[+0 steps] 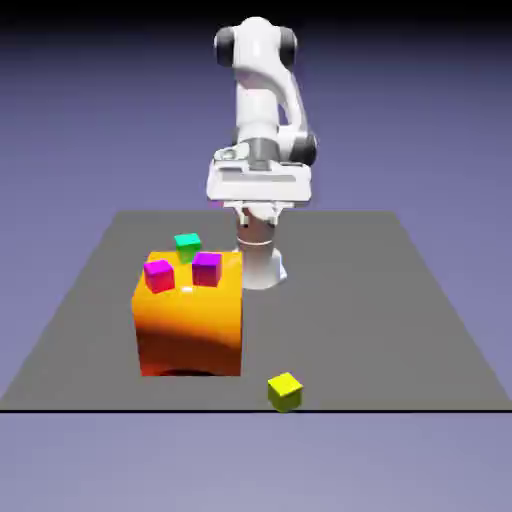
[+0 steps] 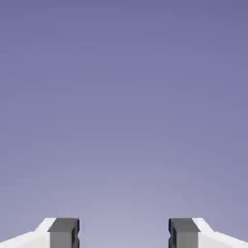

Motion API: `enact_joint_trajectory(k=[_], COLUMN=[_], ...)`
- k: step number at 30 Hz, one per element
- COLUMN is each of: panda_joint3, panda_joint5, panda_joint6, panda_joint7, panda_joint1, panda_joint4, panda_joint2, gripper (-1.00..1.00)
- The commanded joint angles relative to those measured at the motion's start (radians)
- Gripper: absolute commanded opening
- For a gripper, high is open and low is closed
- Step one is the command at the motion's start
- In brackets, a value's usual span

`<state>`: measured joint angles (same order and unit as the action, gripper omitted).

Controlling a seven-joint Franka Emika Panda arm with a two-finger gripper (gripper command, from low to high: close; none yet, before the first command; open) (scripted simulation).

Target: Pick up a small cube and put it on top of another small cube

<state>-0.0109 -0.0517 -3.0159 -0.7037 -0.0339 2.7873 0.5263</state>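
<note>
Small plain yellow cube: upright, turned slightly askew, resting alone on grey tabletop near front edge, untouched.

Plain yellow on the small cube. Glossy orange on the big block, shading to red low down. Magenta on two cubes, green on one cube. Dark grey on the worktop. White on the arm. Grey on the fingers, with only blue-violet backdrop between them.
</note>
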Motion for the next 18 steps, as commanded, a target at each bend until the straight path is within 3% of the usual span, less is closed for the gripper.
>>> enact_joint_trajectory(k=[1, 18], panda_joint3=[-0.009, -0.162], panda_joint5=[-0.043, -0.771], panda_joint6=[0.018, 0.315], panda_joint7=[0.031, 0.558], panda_joint1=[-0.018, -0.327], panda_joint4=[-0.019, -0.339], panda_joint2=[-0.036, -0.652], gripper=[0.00, 0.00])
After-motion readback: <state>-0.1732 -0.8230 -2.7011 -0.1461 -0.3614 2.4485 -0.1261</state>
